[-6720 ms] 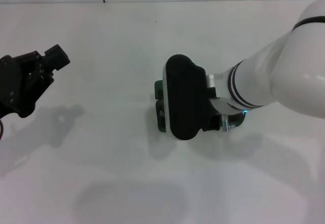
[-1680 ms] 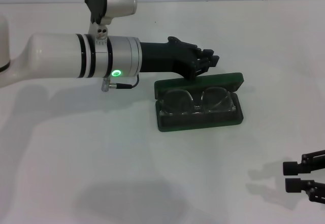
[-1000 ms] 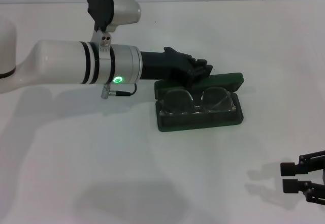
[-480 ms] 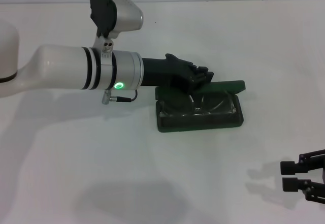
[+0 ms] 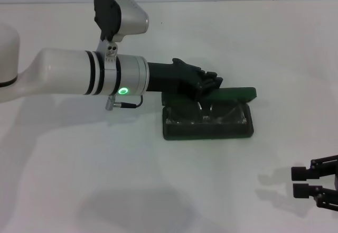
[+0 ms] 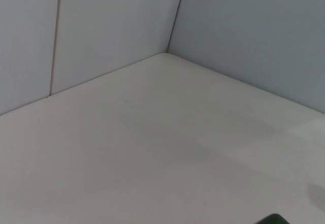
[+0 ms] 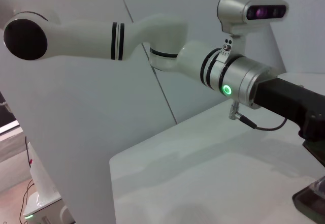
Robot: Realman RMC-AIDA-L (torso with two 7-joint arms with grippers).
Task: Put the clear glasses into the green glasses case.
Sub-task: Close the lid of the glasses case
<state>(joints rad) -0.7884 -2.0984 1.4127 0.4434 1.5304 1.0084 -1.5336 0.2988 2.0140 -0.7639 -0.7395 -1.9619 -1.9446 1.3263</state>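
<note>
On the white table point(image 5: 158, 190):
Left claw point(image 5: 211, 81): fingers together, pressing the dark green rectangular hard case's point(image 5: 207, 128) half-lowered lid.
Clear plastic glasses point(image 5: 208, 112): inside case.
Right claw point(image 5: 302, 183): parked, slightly parted, empty.

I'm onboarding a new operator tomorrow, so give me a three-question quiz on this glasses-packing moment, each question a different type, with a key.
1. True or false: the clear glasses lie inside the green glasses case.
2. Multiple choice: where is the left hand?
A. at the case's lid
B. parked at the near right corner
C. out of sight
3. Fill in: the lid is partly ____ over the glasses.

Key
1. True; the lenses show in the tray.
2. A; the right hand is the one low at the right edge of the head view, away from the case.
3. lowered; it is tilted over the tray, not flat shut.
</note>
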